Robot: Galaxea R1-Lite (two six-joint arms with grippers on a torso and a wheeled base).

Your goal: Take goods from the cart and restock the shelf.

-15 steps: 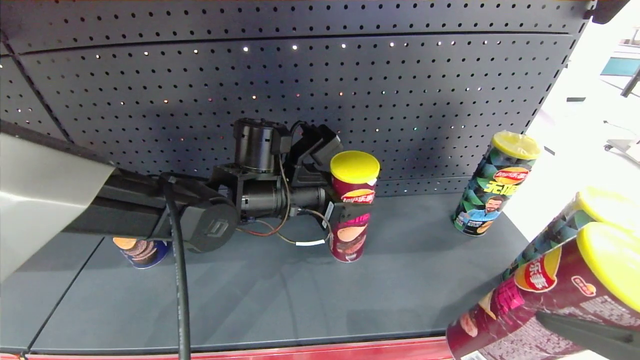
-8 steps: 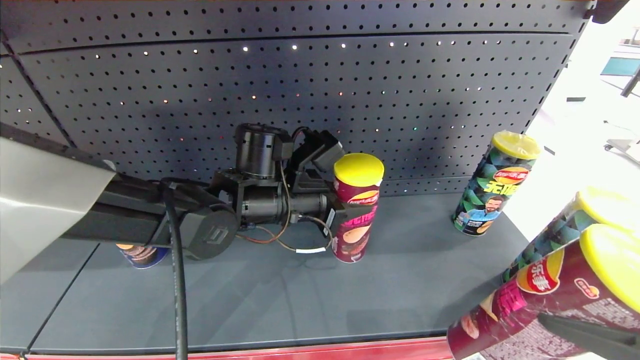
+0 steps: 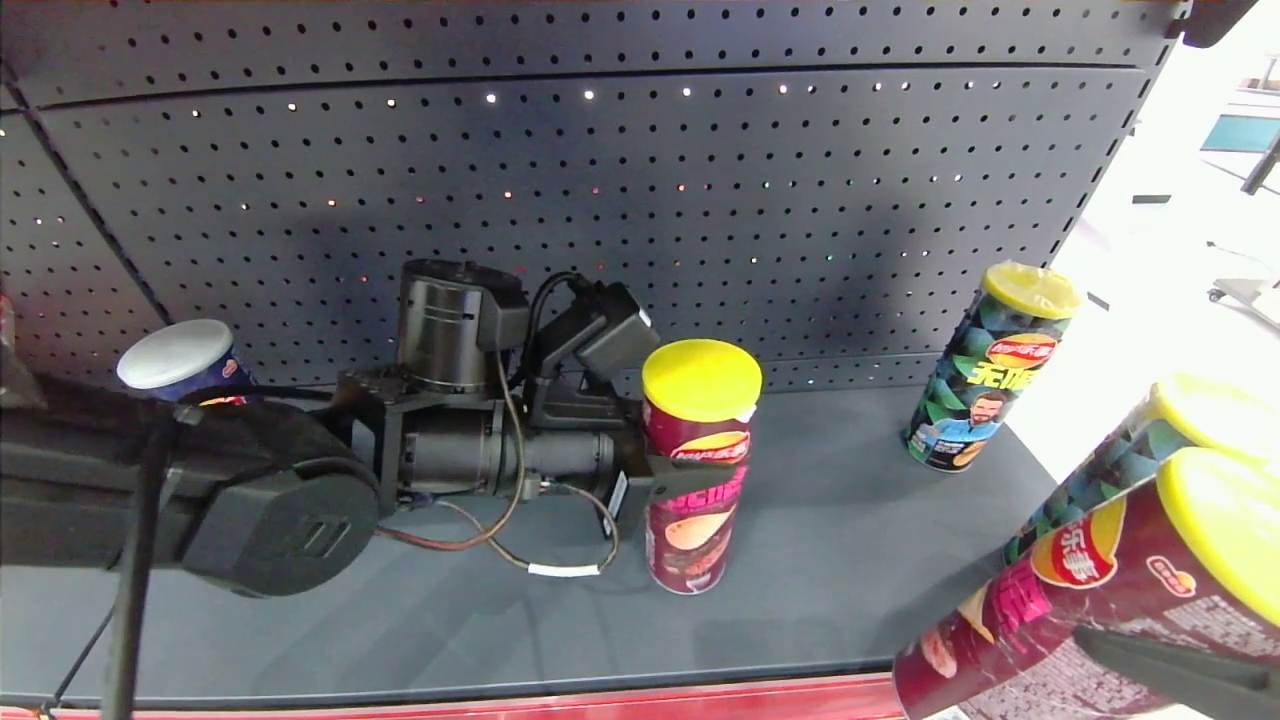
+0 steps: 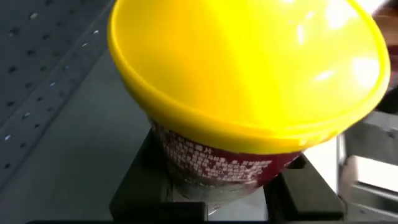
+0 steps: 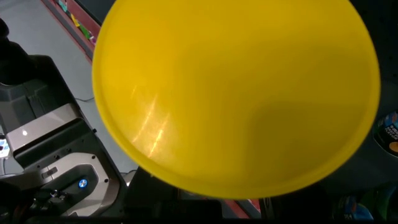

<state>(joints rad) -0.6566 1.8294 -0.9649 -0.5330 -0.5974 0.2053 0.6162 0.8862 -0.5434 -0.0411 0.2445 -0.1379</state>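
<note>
The left gripper (image 3: 693, 478), reaching in from 9 o'clock, has its jaws clamped at mid-height on the maroon can (image 3: 690, 530), w/ one black finger across the label front. The can stands upright nr the ctr of the grey shelf (image 3: 850, 540), capped by a yellow lid (image 3: 701, 380). Whether its base rests on the deck or hangs just above it can't be told. In the left wrist view the lid looms close, w/ the jaws pressed to either side of the tube below it.

At 2 o'clock from the held can, well apart, a green can (image 3: 985, 385) w/ a yellow lid stands upright nr the pegboard back panel (image 3: 700, 180). At 9 o'clock, behind the arm, is a blue can (image 3: 180, 355) w/ a white lid.

At 4 o'clock in the head view, nearer the camera than the red strip (image 3: 500, 697) on the shelf front, the right gripper (image 3: 1150, 650) has its jaws closed on a second maroon can (image 3: 1060, 590). That can is tilted, w/ its lid (image 5: 236, 93) toward 2 o'clock. A second green can (image 3: 1120, 450) lies just beside it at about the same tilt.
</note>
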